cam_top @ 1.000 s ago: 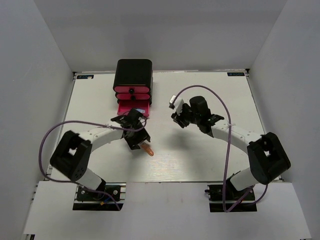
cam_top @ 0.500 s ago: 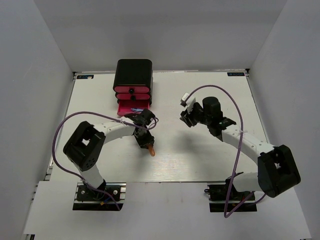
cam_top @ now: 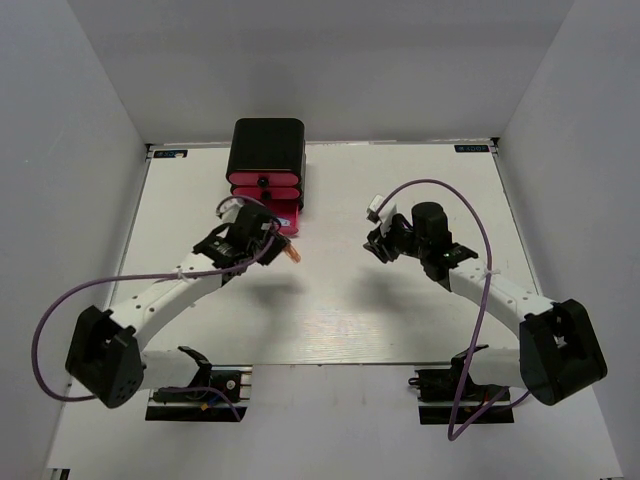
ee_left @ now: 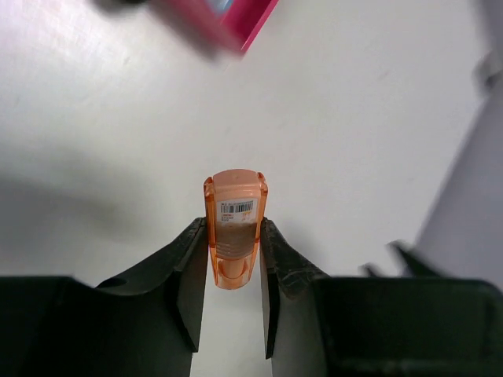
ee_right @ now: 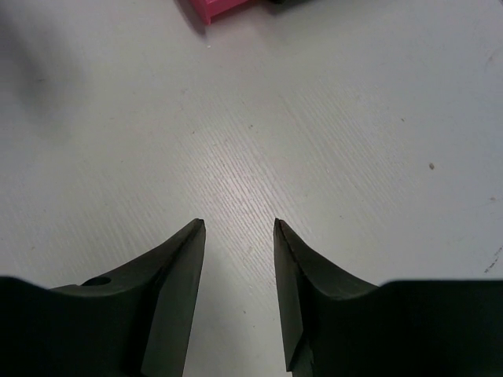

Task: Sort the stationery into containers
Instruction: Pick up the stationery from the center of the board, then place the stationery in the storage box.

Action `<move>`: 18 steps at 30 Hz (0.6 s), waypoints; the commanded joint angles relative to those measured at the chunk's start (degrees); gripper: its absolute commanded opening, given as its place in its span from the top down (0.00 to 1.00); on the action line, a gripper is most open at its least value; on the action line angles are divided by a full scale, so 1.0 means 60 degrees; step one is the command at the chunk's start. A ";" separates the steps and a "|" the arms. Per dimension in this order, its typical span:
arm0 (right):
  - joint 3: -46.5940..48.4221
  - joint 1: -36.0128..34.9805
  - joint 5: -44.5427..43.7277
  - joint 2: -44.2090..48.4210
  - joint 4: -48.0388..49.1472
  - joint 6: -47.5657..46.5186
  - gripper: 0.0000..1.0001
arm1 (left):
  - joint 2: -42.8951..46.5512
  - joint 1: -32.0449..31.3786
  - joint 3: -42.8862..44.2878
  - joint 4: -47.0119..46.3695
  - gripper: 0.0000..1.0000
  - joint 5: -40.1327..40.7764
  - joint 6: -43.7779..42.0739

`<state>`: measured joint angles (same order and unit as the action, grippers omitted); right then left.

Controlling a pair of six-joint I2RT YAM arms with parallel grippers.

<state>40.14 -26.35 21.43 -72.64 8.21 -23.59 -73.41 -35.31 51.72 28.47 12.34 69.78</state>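
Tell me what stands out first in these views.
The orange piece is clamped in the left hand, just off the corner of the pulled-out bottom drawer. Behind it stands the black cabinet, toward the back. The right hand hangs open and empty.

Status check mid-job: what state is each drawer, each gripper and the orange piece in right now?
top drawer: shut.
middle drawer: shut.
bottom drawer: pulled out.
left gripper: shut on the orange capsule.
orange capsule: clamped upright between the jaws, near the bottom drawer.
right gripper: open, empty.
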 commanded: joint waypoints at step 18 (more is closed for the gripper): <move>-0.0742 0.0202 0.0237 0.0886 0.0595 -0.0257 0.55 | -0.1637 0.1857 0.0168 -0.4291 0.74 0.2601 0.2945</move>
<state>36.40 -25.65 22.65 -68.82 9.39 -24.62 -82.70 -25.06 49.91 5.32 24.67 85.49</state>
